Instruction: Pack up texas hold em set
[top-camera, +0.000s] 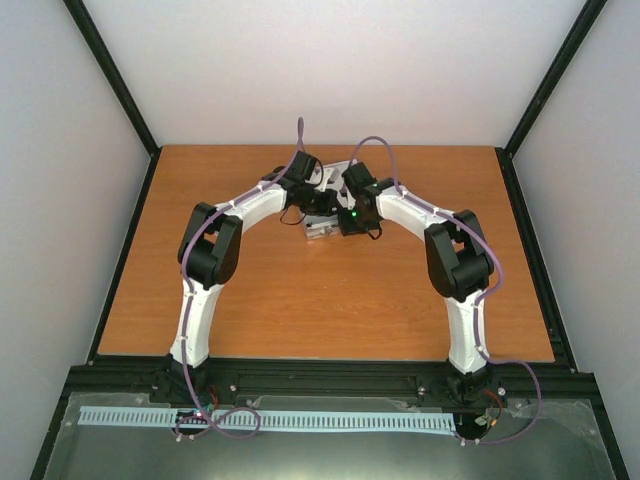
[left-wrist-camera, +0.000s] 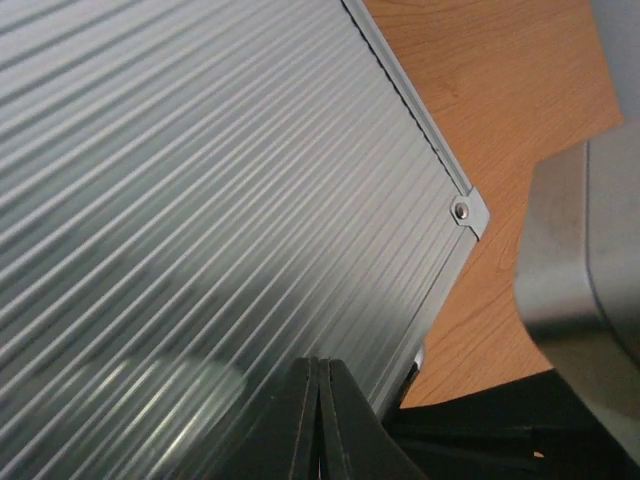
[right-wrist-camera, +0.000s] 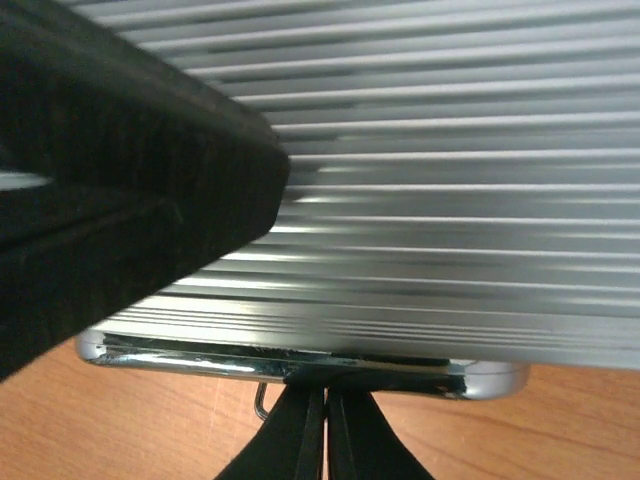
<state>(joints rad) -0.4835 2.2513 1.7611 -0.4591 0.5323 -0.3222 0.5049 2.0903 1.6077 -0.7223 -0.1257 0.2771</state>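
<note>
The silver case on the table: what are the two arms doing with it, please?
Both arms bend over the small ribbed silver aluminium case at the far middle of the orange wooden table. The left gripper and the right gripper are both shut, with their tips at the case's edges. The case looks closed.

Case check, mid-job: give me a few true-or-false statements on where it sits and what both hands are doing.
1. The left hand and right hand are both at the case. True.
2. The left hand is wide open. False: it is shut.
3. The case's outer face is ribbed silver metal. True.
4. The case sits at the table's near edge. False: it sits in the far half, about midway across.
5. The right hand holds a red card deck. False: it is shut, with nothing between its fingers.
</note>
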